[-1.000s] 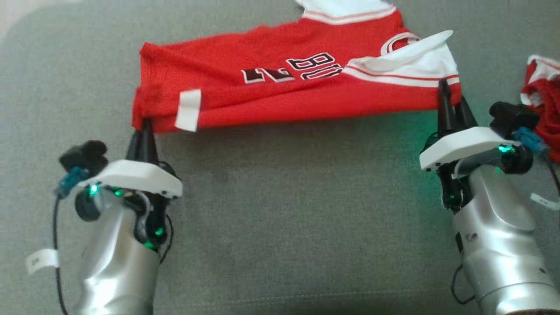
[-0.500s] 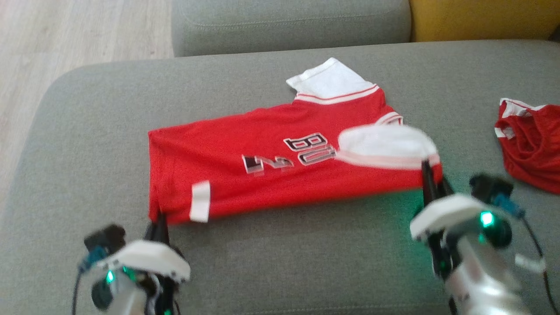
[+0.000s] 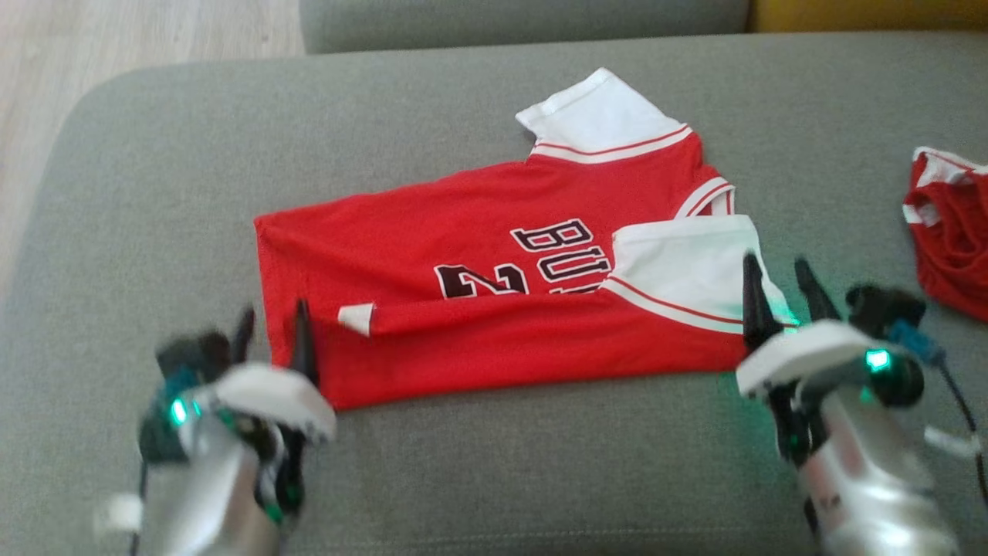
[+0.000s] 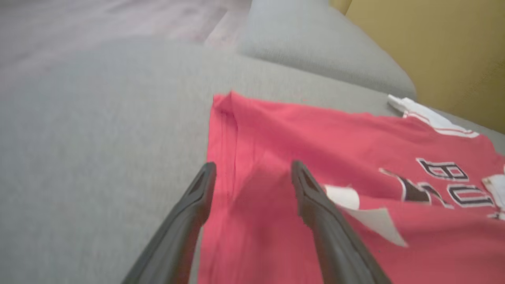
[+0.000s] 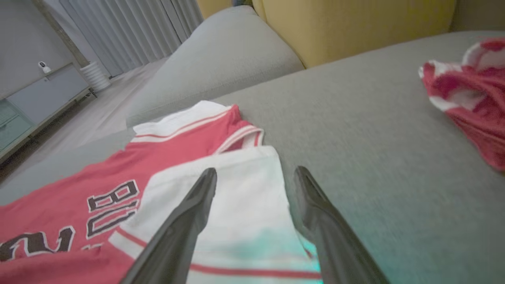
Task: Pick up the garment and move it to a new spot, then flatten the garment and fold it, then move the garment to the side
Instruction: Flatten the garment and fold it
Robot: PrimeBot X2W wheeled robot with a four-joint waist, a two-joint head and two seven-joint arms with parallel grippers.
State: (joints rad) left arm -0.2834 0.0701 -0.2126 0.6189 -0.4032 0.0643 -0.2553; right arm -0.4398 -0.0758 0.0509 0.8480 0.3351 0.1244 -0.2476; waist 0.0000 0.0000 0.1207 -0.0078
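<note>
While the garment [image 3: 463, 247] lies folded on the sofa [image 3: 494, 463], left tool [image 3: 273, 310] and right tool [image 3: 774, 262] stand spread, empty.

Grey sofa seat [image 3: 494, 463]: a broad fabric cushion with a rounded left corner. A red jersey [image 3: 432, 247] lies flat on its middle, long side across the head view, its near edge folded over onto the body. One white sleeve [image 3: 679, 270] lies folded on the red cloth. The other sleeve [image 3: 598, 116] rests on the seat toward the back cushion [image 3: 525, 23]. A second red-and-white garment [image 3: 953, 232] lies crumpled at the seat's right, well apart from the jersey.
</note>
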